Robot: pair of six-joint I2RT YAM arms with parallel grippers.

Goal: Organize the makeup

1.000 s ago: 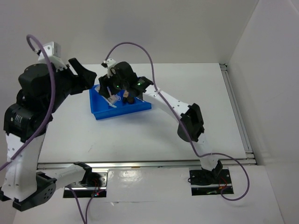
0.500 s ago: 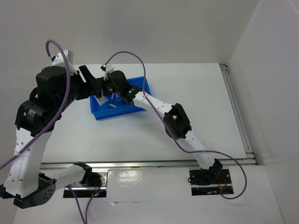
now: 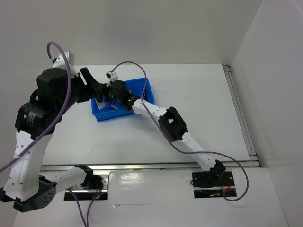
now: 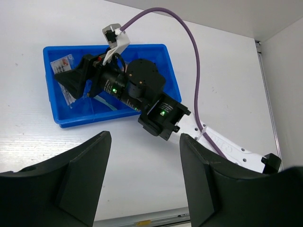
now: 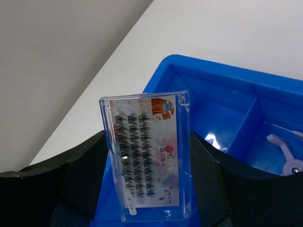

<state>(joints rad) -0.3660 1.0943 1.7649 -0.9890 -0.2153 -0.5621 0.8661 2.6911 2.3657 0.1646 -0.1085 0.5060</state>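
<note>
Right gripper [image 5: 147,184] pinches a clear false-eyelash case [image 5: 147,151] upright between its fingers, over a corner of the blue divided tray [image 5: 227,78]. A whitish clip [image 5: 286,156] lies in a tray compartment beyond a divider. Left gripper [image 4: 144,175] hangs spread and empty near the tray.

right end effector [image 4: 66,82] and arm [image 3: 150,111] across blue tray [image 3: 145,85], bare table [image 3: 203,97] rightward

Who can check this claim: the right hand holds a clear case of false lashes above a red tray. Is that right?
Not quite: the tray is blue, not red. The right hand holds the clear lash case above a blue tray, as the right wrist view shows.
</note>
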